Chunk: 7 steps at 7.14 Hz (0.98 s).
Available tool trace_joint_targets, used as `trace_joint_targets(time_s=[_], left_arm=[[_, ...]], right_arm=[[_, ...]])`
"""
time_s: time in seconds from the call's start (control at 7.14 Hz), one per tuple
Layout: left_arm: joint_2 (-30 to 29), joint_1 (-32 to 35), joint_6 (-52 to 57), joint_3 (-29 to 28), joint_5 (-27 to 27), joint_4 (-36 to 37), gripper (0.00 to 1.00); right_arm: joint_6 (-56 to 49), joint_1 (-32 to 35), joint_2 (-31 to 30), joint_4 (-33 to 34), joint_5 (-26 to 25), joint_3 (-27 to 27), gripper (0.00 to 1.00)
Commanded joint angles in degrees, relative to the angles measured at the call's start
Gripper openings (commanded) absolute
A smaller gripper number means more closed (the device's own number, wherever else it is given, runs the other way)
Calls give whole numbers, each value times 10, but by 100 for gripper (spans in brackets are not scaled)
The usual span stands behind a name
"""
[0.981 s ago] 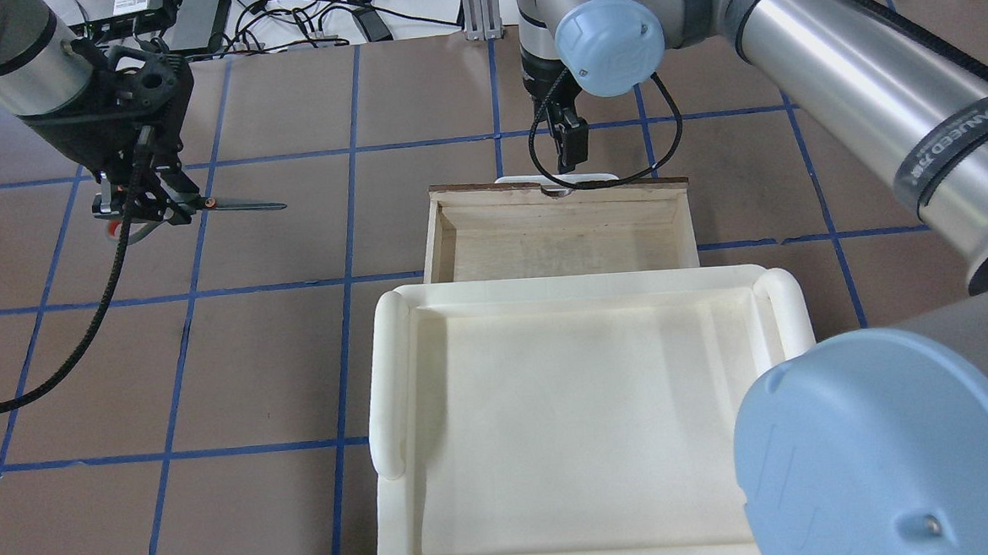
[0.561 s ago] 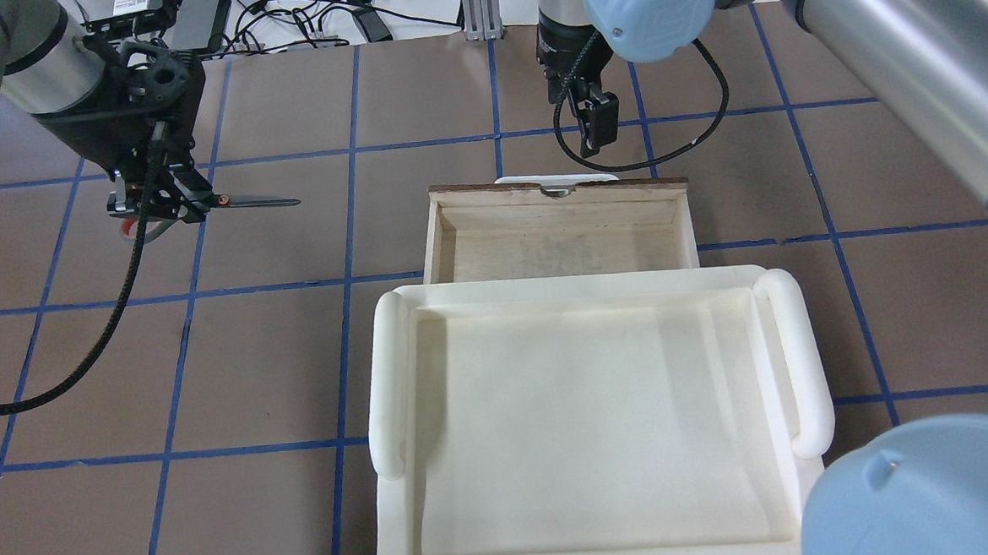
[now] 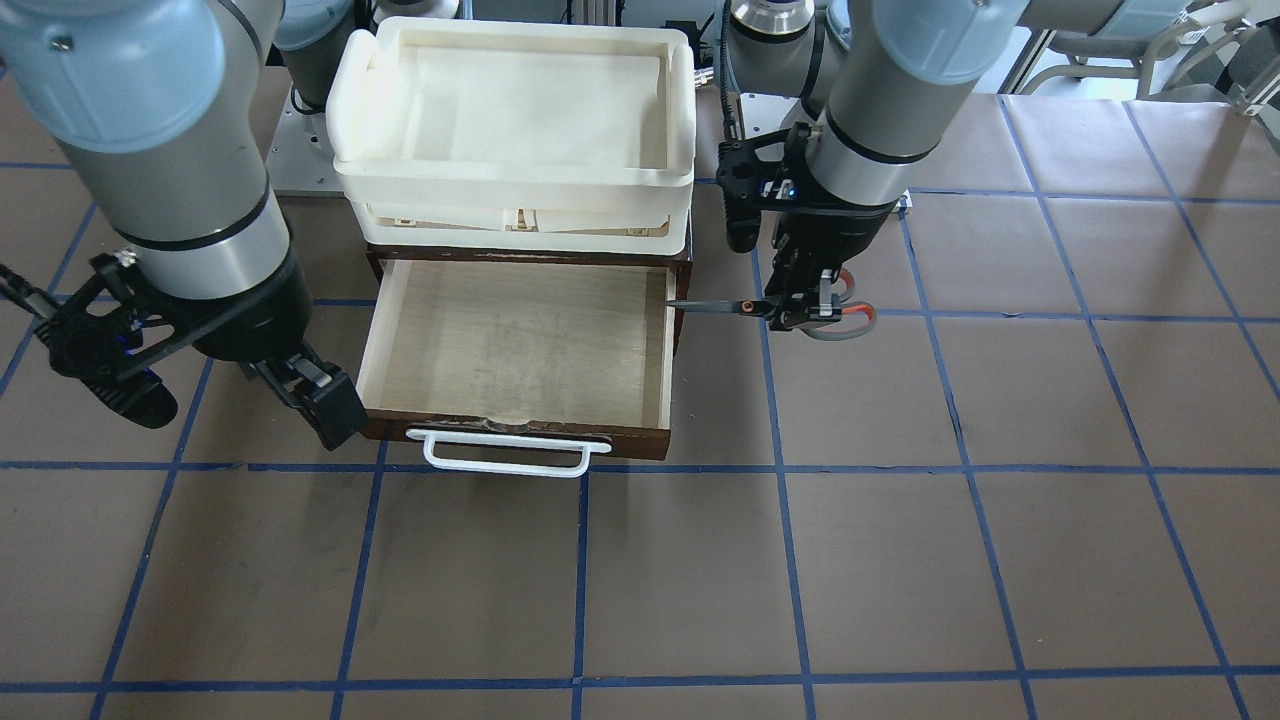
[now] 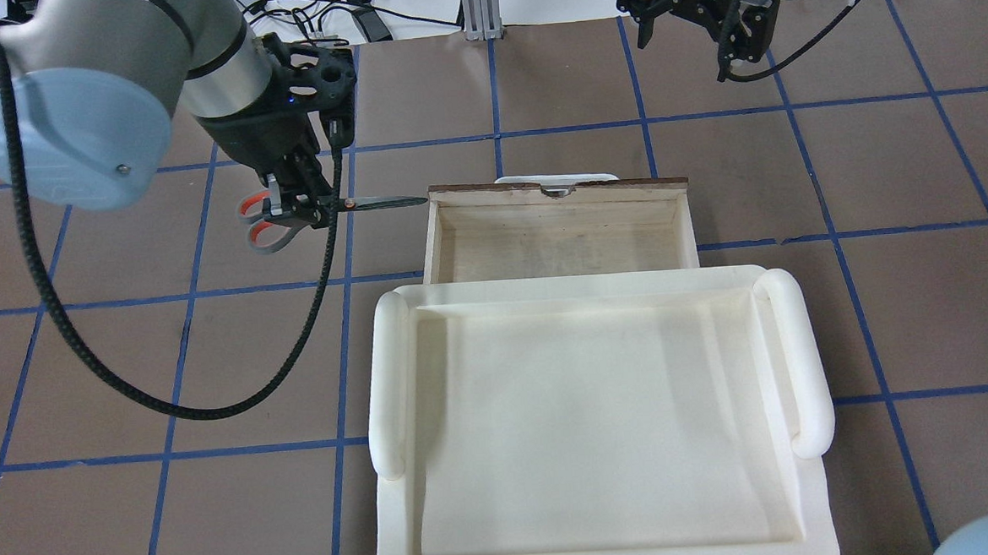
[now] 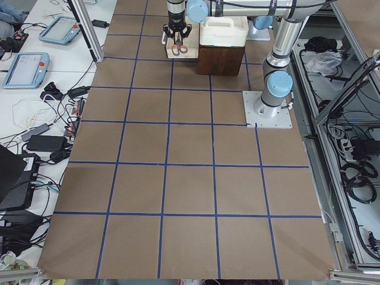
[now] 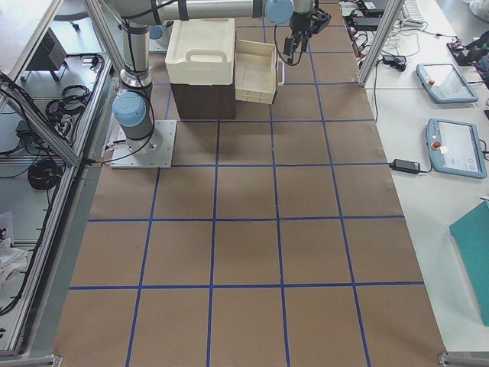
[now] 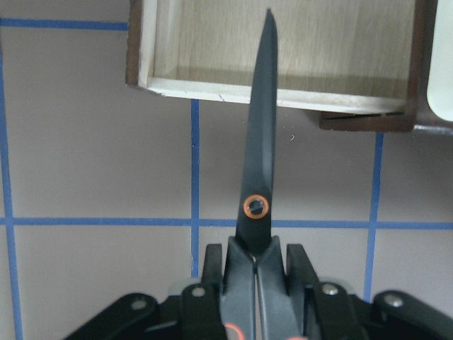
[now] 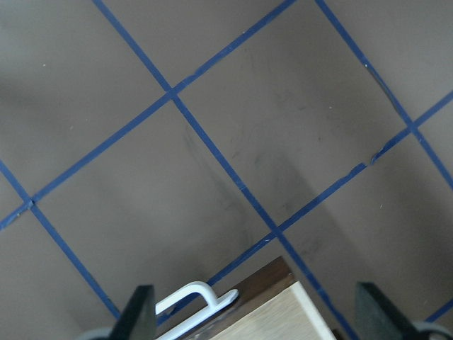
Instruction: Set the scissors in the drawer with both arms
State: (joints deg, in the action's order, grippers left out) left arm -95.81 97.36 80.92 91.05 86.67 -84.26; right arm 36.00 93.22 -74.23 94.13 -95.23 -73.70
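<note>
Right, my left gripper (image 4: pixel 296 210) is clamped on the scissors (image 4: pixel 372 203), pinching them just behind the orange pivot ring, as my left wrist view shows. The blades are together and lie level, pointing straight out from the fingers towards the drawer (image 4: pixel 431 234). The grey handles with their orange-red lining stick out behind the gripper, on the side away from the drawer. From the front-facing camera I see the tip right at the drawer's side wall, on my left. In the wrist view the tip overlaps that wall and the pale plywood beyond it. I cannot tell how high it sits above the rim.

The drawer is pulled out from under the cream foam tray (image 4: pixel 385 376), and its white bar handle (image 3: pixel 505 455) faces away from me.

My right gripper (image 4: pixel 688 30) holds nothing and its jaws are spread wide. In its wrist view I see both fingertips (image 8: pixel 138 315) far apart, framing the drawer's front corner and one end of the handle. It hangs over the brown table (image 4: pixel 134 516), apart from the drawer.
</note>
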Motion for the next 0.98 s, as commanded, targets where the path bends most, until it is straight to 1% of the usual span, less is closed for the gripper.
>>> trace_joint_targets(time_s=[0.0,0.14,0.28,0.56,0.84], left_arm=[[-33,59,-78,-4,-1,25,0],[-46,96,-115,-5,1,36,0],[-55,105,-115,-7,1,53,0],[-88,112,-119,-43,-3,54,0],[-105,148,-159,-46,-2,56,0]], right_arm=[[-193,-29,-42,-2,4,-19,100],[-236,-32,-65,-6,3,-23,100],[-241,-33,-73,-18,2,-25,100],[-261,-38,-82,-19,-3,-25,100],[-336,-43,-89,-17,4,-25,100]])
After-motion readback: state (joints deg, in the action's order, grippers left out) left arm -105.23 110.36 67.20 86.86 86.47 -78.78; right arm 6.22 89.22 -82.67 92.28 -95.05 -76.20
